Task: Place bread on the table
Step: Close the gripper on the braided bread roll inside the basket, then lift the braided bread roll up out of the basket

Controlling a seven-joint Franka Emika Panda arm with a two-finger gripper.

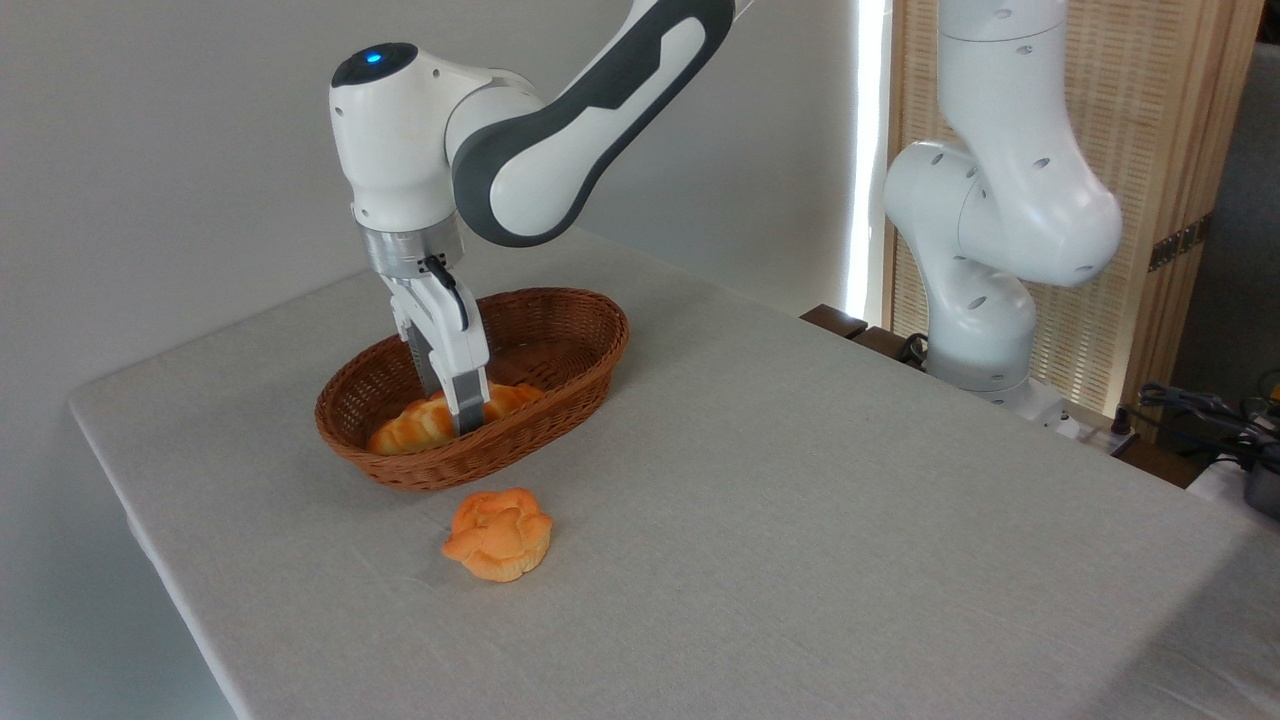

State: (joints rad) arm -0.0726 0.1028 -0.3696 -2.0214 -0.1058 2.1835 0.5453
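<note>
Reaching down into the wicker basket [560,345], the gripper [455,412] has its fingers on either side of the bread [410,428] near the loaf's middle; whether they are pressing it cannot be told from this angle. One braided loaf lies inside the one basket, towards its near wall. One flower-shaped bun [498,534] sits on the table [800,520], just in front of the basket.

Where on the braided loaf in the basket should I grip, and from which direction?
Grip the bread across its narrow width at mid-length, coming straight down from above: it lies flat and lengthwise in the basket, whose walls block side approaches. The gripper is already placed this way.
</note>
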